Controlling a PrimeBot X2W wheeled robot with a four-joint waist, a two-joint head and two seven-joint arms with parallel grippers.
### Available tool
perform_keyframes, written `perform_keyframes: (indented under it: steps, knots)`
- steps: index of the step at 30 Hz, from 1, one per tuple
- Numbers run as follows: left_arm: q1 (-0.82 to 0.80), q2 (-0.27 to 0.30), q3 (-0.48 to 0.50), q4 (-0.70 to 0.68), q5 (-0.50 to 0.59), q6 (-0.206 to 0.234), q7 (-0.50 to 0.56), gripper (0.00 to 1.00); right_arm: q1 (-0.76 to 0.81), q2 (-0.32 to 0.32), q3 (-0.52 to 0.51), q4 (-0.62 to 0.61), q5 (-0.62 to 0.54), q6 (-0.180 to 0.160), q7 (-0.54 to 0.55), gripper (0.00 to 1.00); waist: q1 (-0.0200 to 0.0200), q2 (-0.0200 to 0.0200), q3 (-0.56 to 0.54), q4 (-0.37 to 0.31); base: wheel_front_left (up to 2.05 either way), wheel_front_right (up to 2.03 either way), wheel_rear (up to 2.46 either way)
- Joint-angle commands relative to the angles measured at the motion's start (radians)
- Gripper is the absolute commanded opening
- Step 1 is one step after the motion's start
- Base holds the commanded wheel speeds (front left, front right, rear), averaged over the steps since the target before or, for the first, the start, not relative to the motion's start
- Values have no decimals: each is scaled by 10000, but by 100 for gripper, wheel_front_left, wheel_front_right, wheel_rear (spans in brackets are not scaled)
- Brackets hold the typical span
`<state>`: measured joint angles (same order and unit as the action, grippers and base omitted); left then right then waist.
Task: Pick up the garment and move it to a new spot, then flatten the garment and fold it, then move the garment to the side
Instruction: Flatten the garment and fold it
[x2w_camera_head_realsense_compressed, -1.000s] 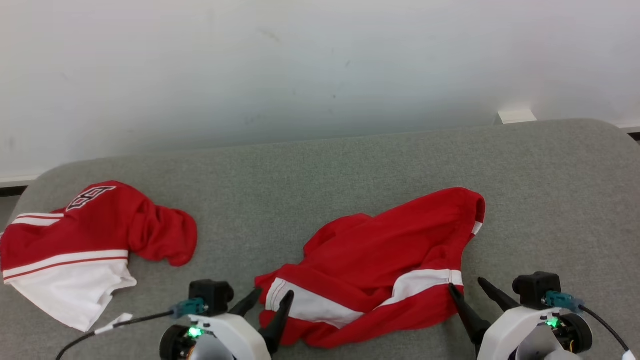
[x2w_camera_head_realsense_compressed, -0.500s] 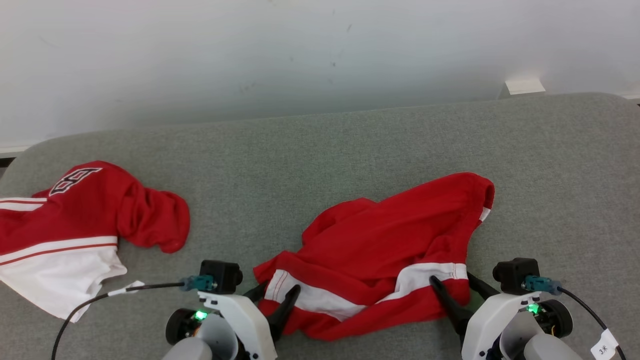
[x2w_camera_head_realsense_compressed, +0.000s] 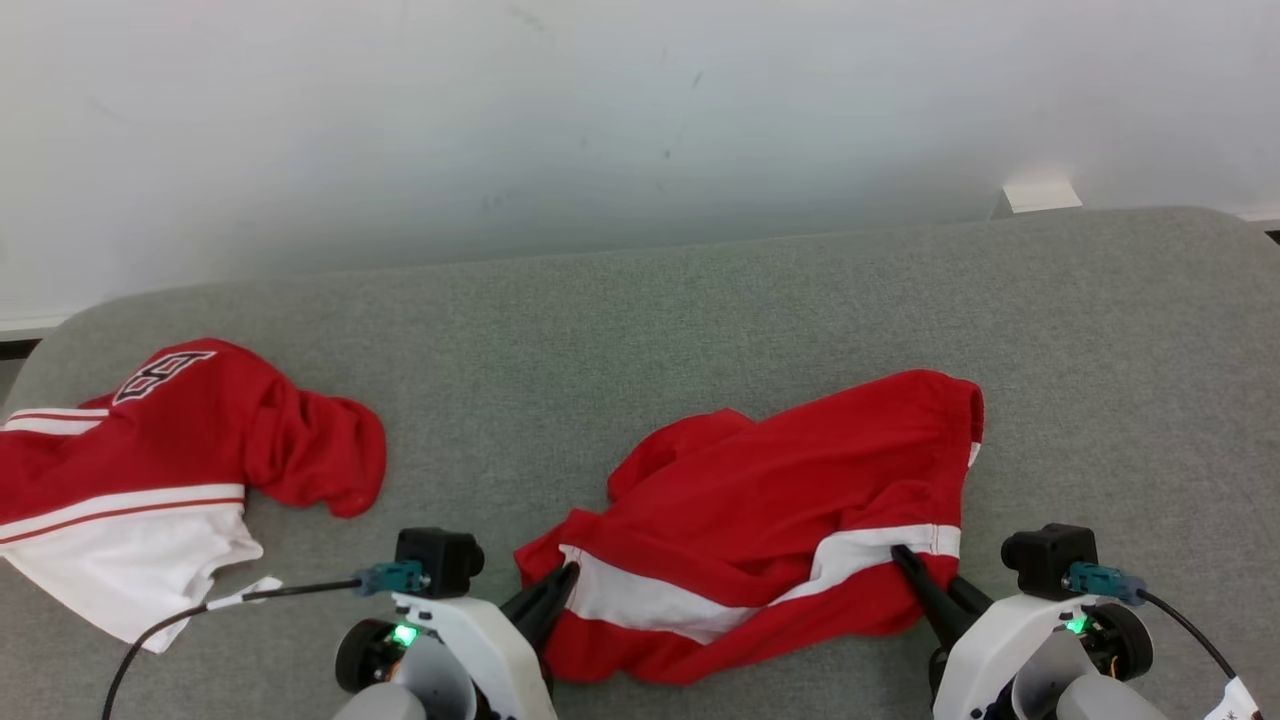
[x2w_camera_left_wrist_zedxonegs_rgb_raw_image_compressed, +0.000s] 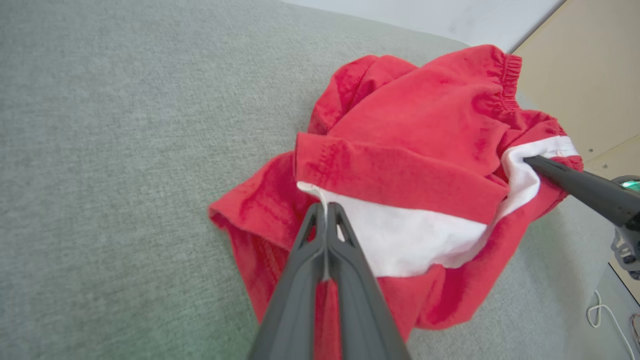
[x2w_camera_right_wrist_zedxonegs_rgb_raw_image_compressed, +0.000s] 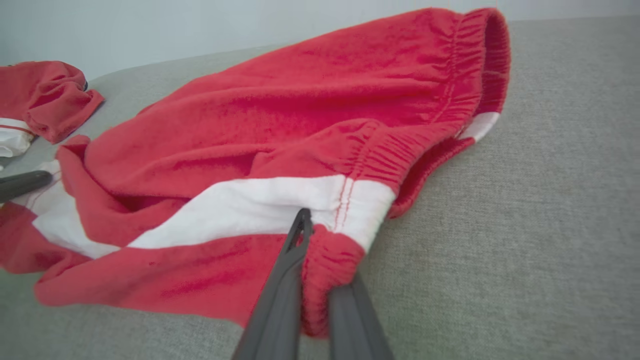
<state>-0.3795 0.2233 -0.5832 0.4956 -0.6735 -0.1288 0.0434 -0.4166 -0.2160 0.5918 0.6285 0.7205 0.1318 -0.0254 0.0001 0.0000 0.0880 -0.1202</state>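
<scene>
Crumpled red shorts with a white stripe (x2w_camera_head_realsense_compressed: 770, 520) lie on the grey padded table (x2w_camera_head_realsense_compressed: 700, 320), near its front edge. My left gripper (x2w_camera_head_realsense_compressed: 562, 580) is shut on the shorts' left hem, pinching the white stripe's edge (x2w_camera_left_wrist_zedxonegs_rgb_raw_image_compressed: 325, 207). At the shorts' right end my right gripper (x2w_camera_head_realsense_compressed: 905, 560) is shut on the gathered waistband, with red cloth (x2w_camera_right_wrist_zedxonegs_rgb_raw_image_compressed: 320, 270) bunched between its fingers. The elastic waistband (x2w_camera_right_wrist_zedxonegs_rgb_raw_image_compressed: 480, 65) curves away at the far right. The other arm's dark finger (x2w_camera_left_wrist_zedxonegs_rgb_raw_image_compressed: 580, 187) shows at the right of the left wrist view.
A second red and white garment with a number print (x2w_camera_head_realsense_compressed: 150, 470) lies crumpled at the table's left end. A white wall rises behind the table. A small white block (x2w_camera_head_realsense_compressed: 1040, 193) sits at the back right edge. Bare grey surface stretches behind and to the right of the shorts.
Both grippers have gone from open around the shorts' edges to shut on the cloth. The shorts' near edge is drawn tauter between them. The head camera shifted slightly.
</scene>
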Motion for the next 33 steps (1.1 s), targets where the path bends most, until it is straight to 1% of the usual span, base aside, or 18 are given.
perform_keyframes:
  steps: [1,6,10,11,15,18,22,26,29,33]
  knots:
    - [129,64,8,6,-82,-26,-71,0,-8,-85,22,-1,52,-19,-91,0,-1,0,-65,23,0,0,0]
    - [301,80,93,-196,-122,-6,-489,0,284,-321,-53,-239,316,-19,-611,0,-1,0,-364,100,0,0,0]
    - [592,225,397,-876,-272,135,-1041,0,614,-701,-157,-879,537,-19,-1034,0,-1,0,-683,143,0,0,0]
    - [592,225,397,-876,-272,135,-1041,0,614,-701,-157,-879,537,-19,-1034,0,-1,0,-683,143,0,0,0]
    - [587,404,623,-1719,-386,209,-1177,0,692,-998,-304,-1757,851,-19,-1016,0,-1,0,-862,151,0,0,0]
    - [222,570,723,-2222,-569,182,-833,0,361,-1336,-316,-2281,996,-21,-751,0,-1,0,-883,156,0,0,0]
    - [-687,777,823,-2349,-930,80,-109,0,-455,-1510,-309,-2779,1352,-19,-118,0,-1,0,-620,128,0,0,0]
    - [-2231,963,1017,-1861,-1541,18,697,0,-1772,-1631,-123,-2835,1982,-19,817,0,-1,0,13,23,0,0,0]
    - [-3508,1113,1201,-1173,-2045,-7,1368,0,-3051,-1497,11,-2544,2484,-19,1459,0,-1,0,671,-116,0,0,0]
    - [-5424,1334,1376,88,-2228,-23,1889,0,-4861,-1207,60,-1705,2910,-19,1861,0,-1,0,1560,-238,0,0,0]
